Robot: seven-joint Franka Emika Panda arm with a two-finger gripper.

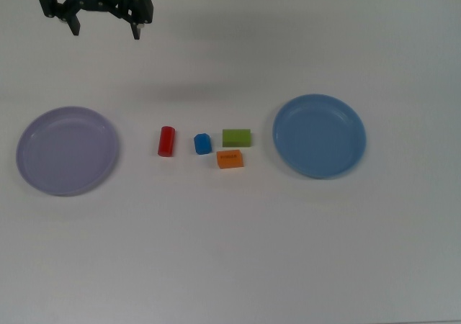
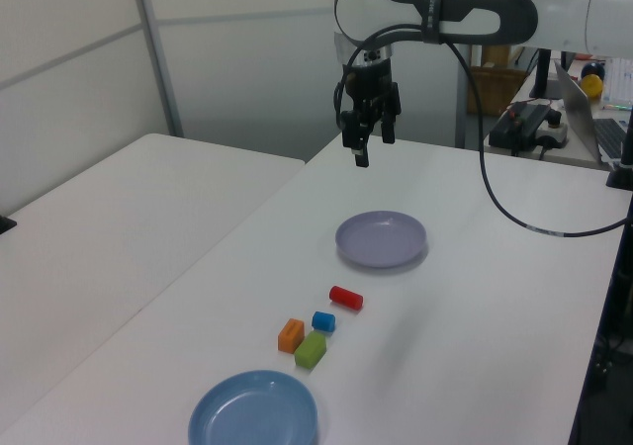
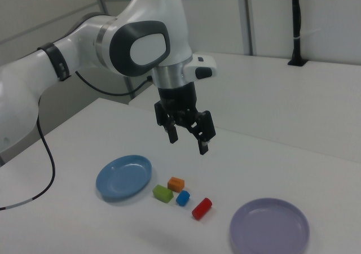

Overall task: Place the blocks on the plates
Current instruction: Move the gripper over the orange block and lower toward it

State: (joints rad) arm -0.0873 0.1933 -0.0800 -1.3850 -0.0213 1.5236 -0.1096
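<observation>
Four blocks lie together on the white table between the two plates: a red cylinder (image 1: pixel 166 140), a blue stubby block (image 1: pixel 202 144), a green block (image 1: pixel 236 137) and an orange block (image 1: pixel 230 159). The lavender plate (image 1: pixel 67 150) sits at the top view's left, the light blue plate (image 1: pixel 319 135) at the top view's right; both hold nothing. My gripper (image 1: pixel 105 29) hangs open and empty high above the table, near the top view's upper left, well away from the blocks. The same blocks show in the right view, red (image 3: pixel 201 207) nearest the lavender plate (image 3: pixel 269 227).
A second white table (image 2: pixel 89 227) stands alongside at the left view's left. A laptop and boxes (image 2: pixel 534 119) sit beyond the table's far end in the left view. A black cable (image 2: pixel 514 198) droops from the arm.
</observation>
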